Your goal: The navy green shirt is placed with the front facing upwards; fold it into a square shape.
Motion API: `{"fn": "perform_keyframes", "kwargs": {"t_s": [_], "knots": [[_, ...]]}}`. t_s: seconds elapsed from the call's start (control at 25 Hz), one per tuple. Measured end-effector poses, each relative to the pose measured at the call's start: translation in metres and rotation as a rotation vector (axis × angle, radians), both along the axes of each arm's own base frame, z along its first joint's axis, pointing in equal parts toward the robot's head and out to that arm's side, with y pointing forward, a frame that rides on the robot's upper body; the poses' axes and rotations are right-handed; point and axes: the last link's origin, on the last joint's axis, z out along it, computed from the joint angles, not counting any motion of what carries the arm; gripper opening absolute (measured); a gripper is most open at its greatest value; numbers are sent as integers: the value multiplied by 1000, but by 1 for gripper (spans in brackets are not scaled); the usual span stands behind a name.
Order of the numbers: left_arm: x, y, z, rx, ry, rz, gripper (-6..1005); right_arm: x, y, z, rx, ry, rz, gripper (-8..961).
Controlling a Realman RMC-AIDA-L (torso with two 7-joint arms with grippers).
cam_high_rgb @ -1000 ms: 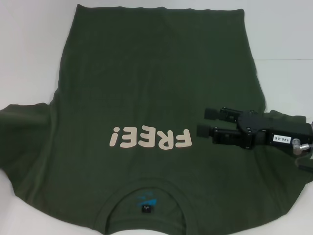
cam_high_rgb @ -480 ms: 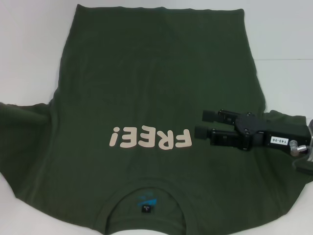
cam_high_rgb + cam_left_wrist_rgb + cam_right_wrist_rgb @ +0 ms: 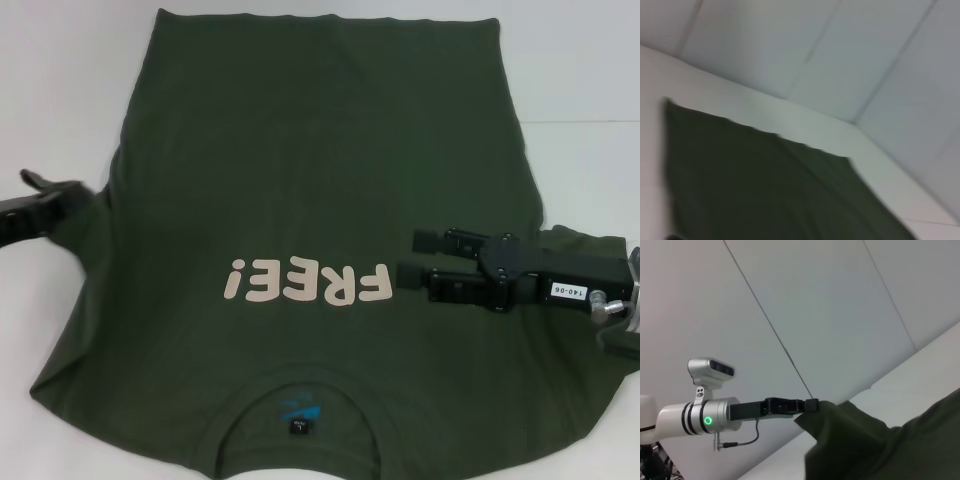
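Note:
The navy green shirt [image 3: 320, 170] lies front up on the white table, with the cream "FREE!" lettering [image 3: 305, 283] and the collar tag [image 3: 298, 425] toward me. My left gripper [image 3: 72, 196] is at the shirt's left side, shut on the left sleeve and holding it raised off the table. The right wrist view shows that gripper [image 3: 807, 406] pinching the lifted cloth [image 3: 880, 445]. My right gripper [image 3: 415, 257] hovers open and empty over the shirt's right chest, beside the lettering. The left wrist view shows the shirt's body [image 3: 765, 190].
The white table [image 3: 60, 90] surrounds the shirt on the left, the right and the far side. The shirt's right sleeve [image 3: 590, 380] lies flat under my right arm. A pale panelled wall [image 3: 830, 305] stands behind.
The left sleeve lay flat on the table before; now my left gripper is in view and holds it lifted and drawn inward. My right gripper has stayed in place.

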Motion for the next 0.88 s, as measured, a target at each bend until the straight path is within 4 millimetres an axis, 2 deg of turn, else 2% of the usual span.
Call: {"fn": "perform_keyframes", "kwargs": {"t_s": [0.2,0.32,0.48,0.72,0.88], "knots": [[17,14,-43,-101,-106,-23,15,0,0,-1,-1,-12,8,882],[20,20,-59,-114,-134,-9,54,-1,1,0,-1,-14,13,882],[23,21,-66,-107,-174,-6,139,0,1,2,1,-14,15,882],[24,18,-63,-91,-194,-29,283,3,0,5,6,-13,4,883],[21,17,-63,-75,-183,-24,471,5,0,7,7,-13,-2,883]]}}
